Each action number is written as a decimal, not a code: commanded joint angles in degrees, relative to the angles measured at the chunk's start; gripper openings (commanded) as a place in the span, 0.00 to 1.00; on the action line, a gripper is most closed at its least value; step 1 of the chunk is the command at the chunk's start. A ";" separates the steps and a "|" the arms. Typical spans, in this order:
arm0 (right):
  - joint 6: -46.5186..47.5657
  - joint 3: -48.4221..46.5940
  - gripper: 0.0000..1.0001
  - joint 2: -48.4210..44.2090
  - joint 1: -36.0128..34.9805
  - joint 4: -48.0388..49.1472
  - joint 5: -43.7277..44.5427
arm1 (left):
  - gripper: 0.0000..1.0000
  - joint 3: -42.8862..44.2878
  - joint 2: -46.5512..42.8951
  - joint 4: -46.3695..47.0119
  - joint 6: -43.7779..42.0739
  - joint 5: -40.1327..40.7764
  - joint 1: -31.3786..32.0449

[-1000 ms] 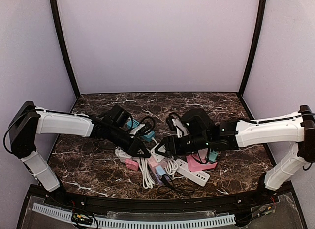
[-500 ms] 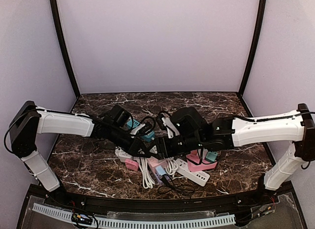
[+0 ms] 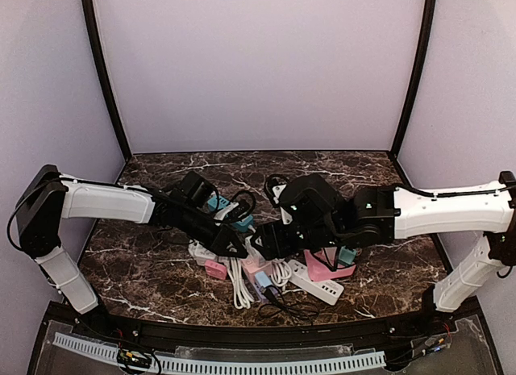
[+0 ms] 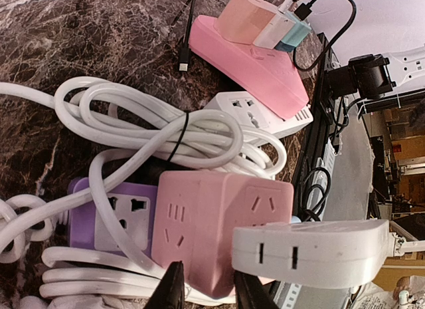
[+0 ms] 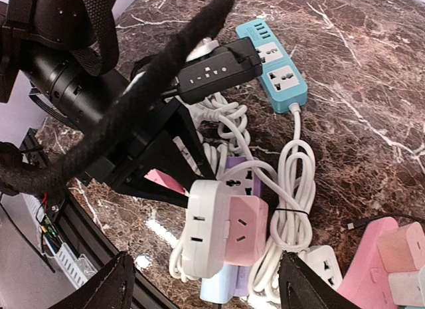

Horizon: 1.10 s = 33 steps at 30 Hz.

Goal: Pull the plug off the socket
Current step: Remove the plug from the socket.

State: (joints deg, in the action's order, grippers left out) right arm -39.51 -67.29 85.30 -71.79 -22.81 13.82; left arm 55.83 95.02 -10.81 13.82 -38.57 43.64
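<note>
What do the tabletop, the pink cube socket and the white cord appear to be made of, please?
Tabletop: polished marble or a marble-look laminate, dark brown with white veins and glare. Pink cube socket: smooth matte moulded plastic, evenly coloured. White cord: flexible rubbery sheath, probably PVC, looped softly.

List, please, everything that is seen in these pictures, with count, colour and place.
table: one, dark marble, under everything
pink cube socket: one, pink, pile's middle
white plug: one, white, on the pink cube socket
purple socket: one, purple, beside the cube
teal power strip: one, teal, far side
wrist camera: one, black, on the left arm, in front of the teal strip
white power strip: one, white, near right
pink power strip: one, pink, right, carrying small adapters
white cables: several, white, coiled through the pile
left gripper: one, black, part open just over the pink cube socket
right gripper: one, black, open above the white plug
</note>
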 commanded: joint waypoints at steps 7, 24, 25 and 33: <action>-1.57 -3.63 0.70 5.48 -3.43 -6.43 3.89 | 0.25 -0.17 2.25 -4.54 -1.80 4.95 0.29; -4.02 -0.30 0.53 7.42 -4.12 0.89 9.38 | 0.25 0.12 2.34 -5.02 -1.65 4.80 0.27; -4.45 0.70 0.53 6.70 -4.14 1.71 9.72 | 0.25 0.17 2.40 -5.01 -1.63 4.77 0.25; -6.17 3.26 0.55 6.59 -4.12 3.20 8.11 | 0.25 0.26 2.37 -5.28 -1.78 4.99 0.25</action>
State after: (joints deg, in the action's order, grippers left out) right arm -43.92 -64.93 92.23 -75.37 -21.71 21.85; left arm 56.34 95.20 -11.62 13.21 -38.35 43.66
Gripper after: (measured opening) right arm 0.552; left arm 0.252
